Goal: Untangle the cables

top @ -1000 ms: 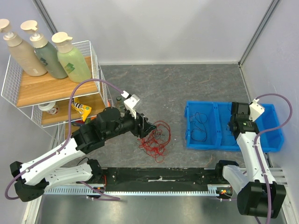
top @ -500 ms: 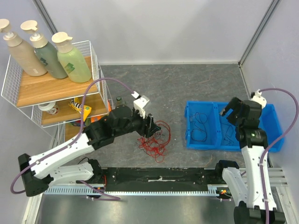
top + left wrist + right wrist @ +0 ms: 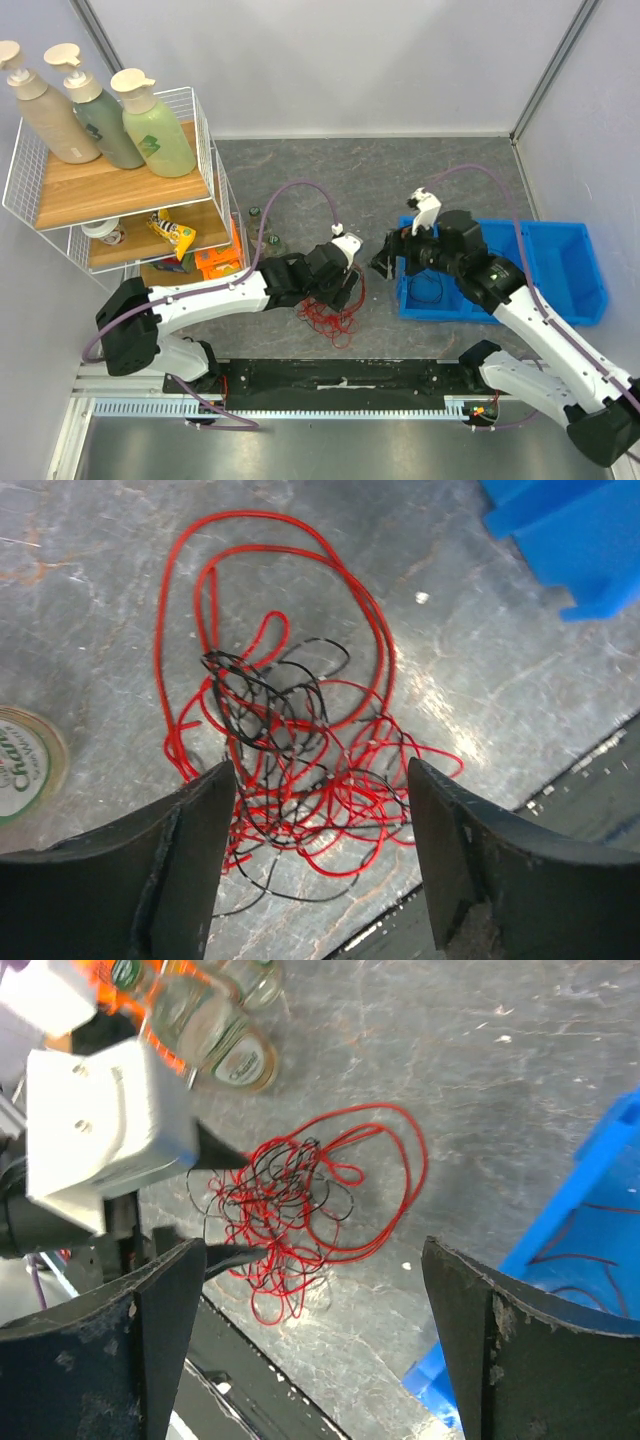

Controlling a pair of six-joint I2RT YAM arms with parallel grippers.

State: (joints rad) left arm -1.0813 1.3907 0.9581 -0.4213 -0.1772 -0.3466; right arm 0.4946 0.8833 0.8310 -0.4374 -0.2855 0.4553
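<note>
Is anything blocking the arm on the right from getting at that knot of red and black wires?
Nothing lies between the right gripper and the cables, only bare table. The left gripper sits right over them, though.

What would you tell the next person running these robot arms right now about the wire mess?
Left hand: open, poised over the tangle of thin red and black cables, gripping nothing.
Right hand: open, empty, hovering between that tangle and the blue plastic bin.
Done: a few loose cables lie in the bin's left compartment.
To do: the rest are knotted together on the grey table; they need pulling apart one by one.
</note>
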